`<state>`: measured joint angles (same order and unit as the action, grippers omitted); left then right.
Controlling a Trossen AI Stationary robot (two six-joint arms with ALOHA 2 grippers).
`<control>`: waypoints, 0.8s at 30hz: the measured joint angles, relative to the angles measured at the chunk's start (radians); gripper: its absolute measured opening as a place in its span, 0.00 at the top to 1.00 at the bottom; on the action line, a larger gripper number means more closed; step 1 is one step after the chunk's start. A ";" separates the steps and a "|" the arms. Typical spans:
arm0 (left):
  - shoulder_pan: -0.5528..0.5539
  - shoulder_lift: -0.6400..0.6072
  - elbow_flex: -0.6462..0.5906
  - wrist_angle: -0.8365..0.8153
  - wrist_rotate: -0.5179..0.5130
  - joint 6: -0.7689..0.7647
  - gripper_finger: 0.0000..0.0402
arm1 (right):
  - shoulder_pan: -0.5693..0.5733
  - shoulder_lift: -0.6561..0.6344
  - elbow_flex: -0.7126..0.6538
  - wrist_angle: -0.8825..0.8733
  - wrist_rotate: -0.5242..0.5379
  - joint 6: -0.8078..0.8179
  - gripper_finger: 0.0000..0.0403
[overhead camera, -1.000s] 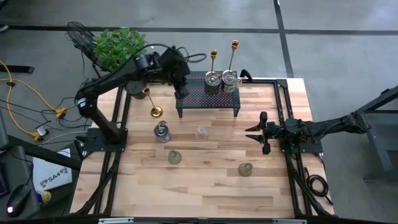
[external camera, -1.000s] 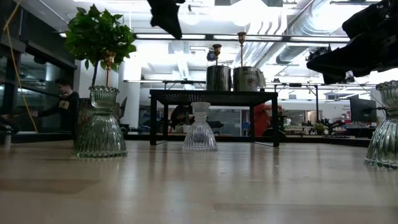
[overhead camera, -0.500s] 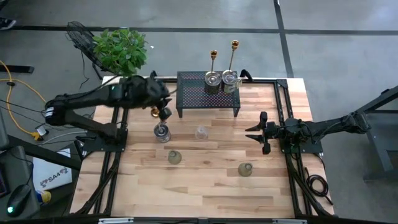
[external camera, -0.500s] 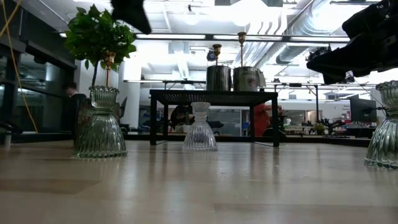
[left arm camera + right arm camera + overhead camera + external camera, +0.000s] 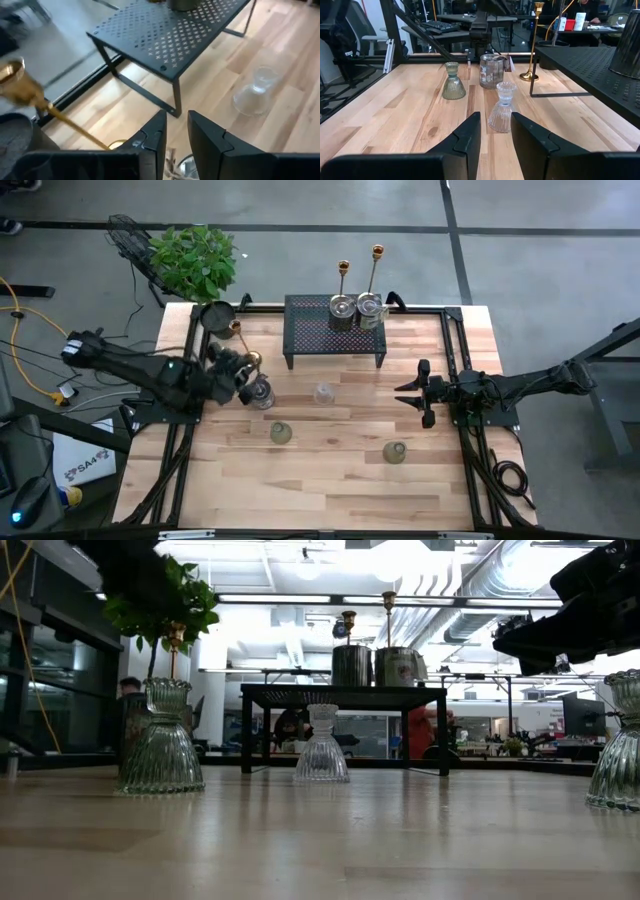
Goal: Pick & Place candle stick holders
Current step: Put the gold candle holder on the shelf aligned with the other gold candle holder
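My left gripper [image 5: 247, 380] [image 5: 176, 125] hovers open by a narrow gap, nothing between its fingers. It is just left of a silvery cup [image 5: 261, 393] and near the base of a gold candlestick [image 5: 243, 343] [image 5: 30, 95] standing on the table. A clear glass holder [image 5: 323, 393] [image 5: 254, 92] and two greenish ones [image 5: 280, 433] [image 5: 395, 452] stand on their bases on the wood. Two silvery cups [image 5: 343, 308] [image 5: 371, 308] sit on the black rack [image 5: 335, 332], with two gold candlesticks [image 5: 343, 275] [image 5: 377, 260] by them at the rack's far edge. My right gripper [image 5: 406, 393] [image 5: 495, 120] waits open at the right.
A round black pot [image 5: 217, 315] stands at the table's far left corner, with a leafy plant [image 5: 192, 258] beyond it. The black frame rails [image 5: 190, 430] run along both table sides. Bare wood [image 5: 330, 490] lies toward the near edge.
My left gripper has swung from above the rack's left end toward the table's left and near edges and has come down, rolling as it went. It now hovers well above the table beside the silvery cup. No candle holder has moved.
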<state>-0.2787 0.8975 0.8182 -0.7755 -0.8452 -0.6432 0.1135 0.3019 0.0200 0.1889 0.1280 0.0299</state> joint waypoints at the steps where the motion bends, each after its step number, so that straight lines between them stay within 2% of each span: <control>1: -0.024 -0.005 -0.028 0.004 -0.036 -0.022 0.82 | 0.000 0.000 0.000 0.000 0.000 0.000 0.75; 6: -0.103 -0.006 -0.159 0.041 -0.226 -0.155 0.81 | 0.000 0.000 0.000 0.000 0.000 0.000 0.75; 11: -0.136 -0.001 -0.273 0.100 -0.293 -0.266 0.79 | 0.000 0.000 0.000 -0.001 0.000 0.000 0.75; 17: -0.134 0.000 -0.367 0.161 -0.346 -0.356 0.61 | 0.000 0.000 0.000 0.000 0.000 0.000 0.75; 21: -0.134 0.005 -0.406 0.166 -0.379 -0.357 0.49 | 0.000 0.000 0.000 -0.001 0.000 0.000 0.75; 24: -0.134 0.005 -0.438 0.194 -0.411 -0.359 0.44 | 0.000 0.000 0.000 -0.001 0.000 0.000 0.75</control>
<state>-0.4129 0.9024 0.3799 -0.5812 -1.2564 -1.0022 0.1132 0.3019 0.0201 0.1883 0.1279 0.0296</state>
